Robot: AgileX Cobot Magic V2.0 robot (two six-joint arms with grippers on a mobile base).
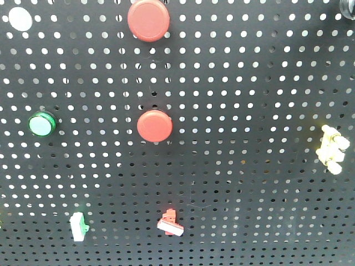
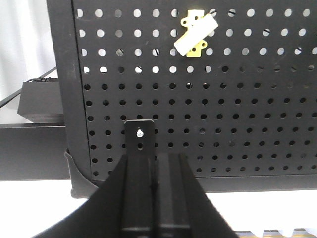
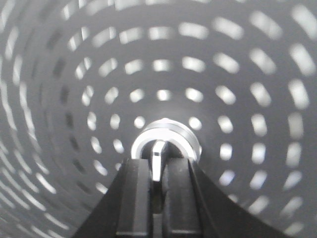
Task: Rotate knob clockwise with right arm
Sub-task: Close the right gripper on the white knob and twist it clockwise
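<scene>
In the right wrist view, the knob (image 3: 166,134) has a silver ring and a narrow pale handle (image 3: 157,156), mounted on the black perforated panel (image 3: 237,74). My right gripper (image 3: 157,166) is shut on the handle, one black finger on each side. The panel holes around the knob are smeared into arcs. My left gripper (image 2: 153,161) is shut and empty, pointing at the lower part of the panel (image 2: 237,114). Neither gripper shows in the front view; a dark round shape (image 1: 347,5) sits at its top right corner, too cut off to name.
The panel (image 1: 249,111) carries two red buttons (image 1: 148,20) (image 1: 155,126), a green button (image 1: 42,124), a white one (image 1: 20,18), a yellow-white switch (image 1: 331,148), a red-white switch (image 1: 170,223) and a green-white switch (image 1: 79,226). A black box (image 2: 42,101) stands left of the panel.
</scene>
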